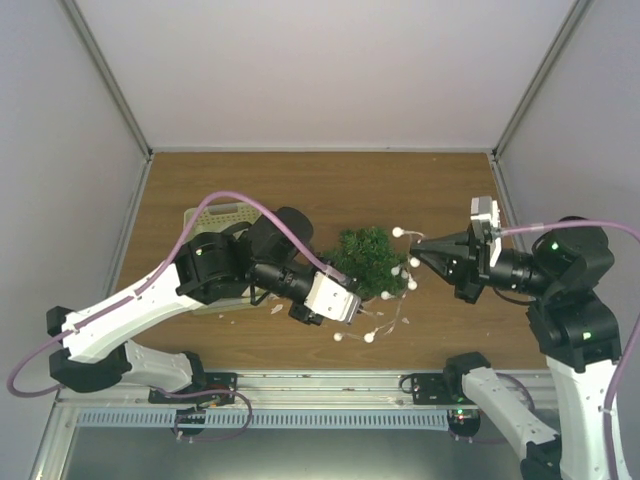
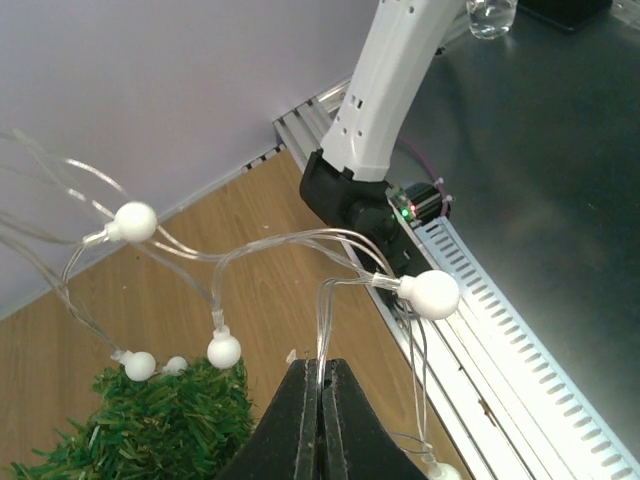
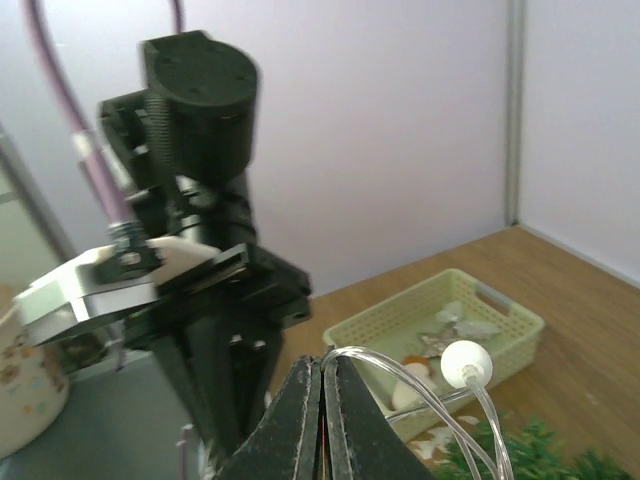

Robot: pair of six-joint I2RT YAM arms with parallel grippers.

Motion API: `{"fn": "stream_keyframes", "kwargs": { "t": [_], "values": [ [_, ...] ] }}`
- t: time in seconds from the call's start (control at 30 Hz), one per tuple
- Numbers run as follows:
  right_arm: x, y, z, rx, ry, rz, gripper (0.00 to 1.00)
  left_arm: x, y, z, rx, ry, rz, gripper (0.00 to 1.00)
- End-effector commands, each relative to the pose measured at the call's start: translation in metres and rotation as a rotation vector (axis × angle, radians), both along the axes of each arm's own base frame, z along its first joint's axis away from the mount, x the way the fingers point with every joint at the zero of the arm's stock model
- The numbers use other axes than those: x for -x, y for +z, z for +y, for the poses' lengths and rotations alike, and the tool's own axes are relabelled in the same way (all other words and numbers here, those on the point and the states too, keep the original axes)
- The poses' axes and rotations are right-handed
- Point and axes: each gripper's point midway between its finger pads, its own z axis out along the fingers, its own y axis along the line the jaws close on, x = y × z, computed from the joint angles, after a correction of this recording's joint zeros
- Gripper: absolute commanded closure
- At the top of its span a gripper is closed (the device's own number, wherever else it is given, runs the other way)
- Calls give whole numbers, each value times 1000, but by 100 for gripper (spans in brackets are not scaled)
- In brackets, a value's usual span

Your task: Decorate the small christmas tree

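Nearest the overhead lens, the left arm point(image 1: 130, 305) and right arm point(image 1: 575, 330) are seen rising from the grey rail point(image 1: 320, 415) at the near edge. The left gripper point(image 1: 356, 310) is brought in high from the left, jaws pressed together on the light string point(image 1: 369, 336), whose white beads are scattered just in front of the small christmas tree point(image 1: 368, 258). The tree is stood upright on the brown wooden table point(image 1: 300, 185), slightly right of centre. The right gripper point(image 1: 414, 246) is held at the tree's right side, clamped on the same string. A pale tray point(image 1: 204, 213) is partly hidden under the left arm, and the table is boxed in by plain white walls point(image 1: 320, 70). Over to the left wrist: the black fingers point(image 2: 295, 420) are shut tight with clear wire pinched between them. Loops and beads are hung in the air above the green needles at lower left, and wood, wall, rail and the right arm's base are seen beyond. Right wrist now: the fingers point(image 3: 295, 410) are closed on a wire loop, one bead just beside the tips. The left arm is looming dark behind, the tray is set on the wood against the pale wall, and tree tips are glimpsed at the bottom edge.
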Motion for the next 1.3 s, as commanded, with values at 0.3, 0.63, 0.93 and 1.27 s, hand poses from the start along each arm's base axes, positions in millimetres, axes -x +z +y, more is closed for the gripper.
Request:
{"fn": "stream_keyframes", "kwargs": {
  "t": [0.3,0.63,0.93,1.27],
  "values": [
    [42,-20,5,-17,196,76,97,1,6,27,-2,-7,-122,100],
    [41,-27,9,-40,262,107,97,-27,19,44,16,111,-223,100],
    [38,-36,11,-47,301,140,96,-50,29,62,28,217,-296,100],
    [31,-55,14,-44,328,188,81,-67,38,85,28,306,-358,100]
  ]
}}
